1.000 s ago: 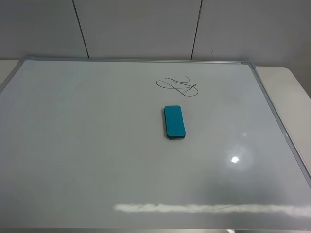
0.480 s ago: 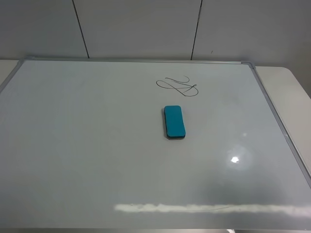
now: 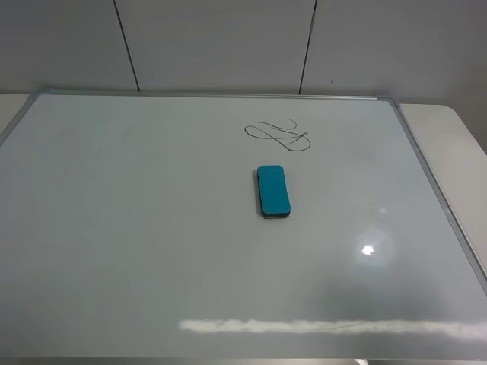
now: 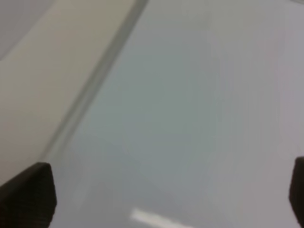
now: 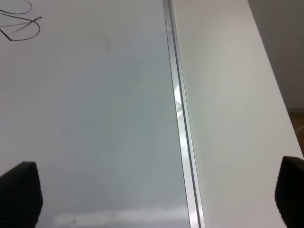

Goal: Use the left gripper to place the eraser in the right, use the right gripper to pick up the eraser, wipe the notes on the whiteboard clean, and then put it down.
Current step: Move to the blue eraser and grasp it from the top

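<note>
Surface: glossy whiteboard [image 3: 114, 228] laid flat | eraser [image 3: 273, 191] rested mid-board, near the notes [image 3: 278, 134] | left gripper [image 4: 164, 194], right gripper [image 5: 156, 192]: spread wide, nothing held | risk: eraser skidded across slick board if nudged off-centre.

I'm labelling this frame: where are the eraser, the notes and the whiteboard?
eraser [image 3: 273, 191], exterior high view, middle of its teal top.
notes [image 3: 278, 135], exterior high view, centre of the black scribble.
whiteboard [image 3: 137, 228], exterior high view, bare white surface left of eraser.
</note>
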### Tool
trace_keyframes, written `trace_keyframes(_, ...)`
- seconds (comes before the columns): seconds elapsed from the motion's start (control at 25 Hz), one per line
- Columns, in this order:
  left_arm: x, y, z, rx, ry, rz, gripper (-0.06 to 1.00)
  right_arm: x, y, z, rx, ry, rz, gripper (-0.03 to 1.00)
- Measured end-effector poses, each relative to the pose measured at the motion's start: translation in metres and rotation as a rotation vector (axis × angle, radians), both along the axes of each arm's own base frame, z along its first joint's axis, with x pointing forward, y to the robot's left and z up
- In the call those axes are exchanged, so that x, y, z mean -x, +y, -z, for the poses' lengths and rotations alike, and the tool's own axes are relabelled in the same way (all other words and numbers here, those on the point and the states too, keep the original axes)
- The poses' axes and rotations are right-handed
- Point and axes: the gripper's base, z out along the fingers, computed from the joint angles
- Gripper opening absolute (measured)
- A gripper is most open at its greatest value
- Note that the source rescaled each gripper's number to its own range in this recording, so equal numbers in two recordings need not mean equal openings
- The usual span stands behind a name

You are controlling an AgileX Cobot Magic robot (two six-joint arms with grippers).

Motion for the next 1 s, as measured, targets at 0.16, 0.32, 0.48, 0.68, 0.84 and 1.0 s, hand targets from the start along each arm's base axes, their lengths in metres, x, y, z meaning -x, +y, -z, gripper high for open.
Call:
trace_keyframes(0.16, -0.0003, -0.0031, 0.0004, -0.007, 0.006, 0.042, 1.00, 0.0000, 0.0000, 0.0000, 0.000, 0.000, 0.000, 0.97)
trace_keyframes(0.32, -0.0007, -0.0059, 0.0002, -0.023, 0.003, 0.085, 1.00, 0.0000, 0.0000, 0.0000, 0.000, 0.000, 0.000, 0.97)
trace_keyframes(0.48, -0.0012, -0.0076, -0.0001, -0.029, -0.001, 0.108, 1.00, 0.0000, 0.0000, 0.0000, 0.000, 0.000, 0.000, 0.97)
trace_keyframes(0.68, -0.0013, -0.0077, 0.0002, -0.029, -0.001, 0.110, 1.00, 0.0000, 0.0000, 0.0000, 0.000, 0.000, 0.000, 0.97)
trace_keyframes(0.84, -0.0013, -0.0078, 0.0002, -0.028, -0.001, 0.111, 1.00, 0.0000, 0.0000, 0.0000, 0.000, 0.000, 0.000, 0.97)
trace_keyframes(1.0, -0.0013, -0.0079, 0.0002, -0.027, -0.001, 0.112, 1.00, 0.0000, 0.0000, 0.0000, 0.000, 0.000, 0.000, 0.97)
